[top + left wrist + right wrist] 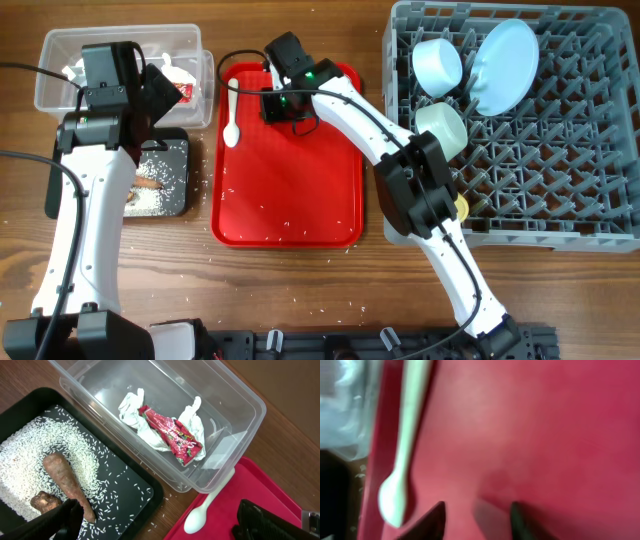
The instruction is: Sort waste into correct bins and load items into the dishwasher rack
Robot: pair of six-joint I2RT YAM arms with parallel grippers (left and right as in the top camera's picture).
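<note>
Four items [503, 65] are stowed in the dishwasher rack [560, 190] and waste [172, 435] is mostly binned; only the spoon [402, 435] is left, beside the half-open, empty right pincer [476, 507], with the left pincer [155, 517] spread wide.

A flat red serving tray [290, 195] lies on a wooden table [560, 300].

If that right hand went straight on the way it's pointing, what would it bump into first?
The right hand would probably hit the bare red tray first, beside the white spoon; depth is unclear.
</note>
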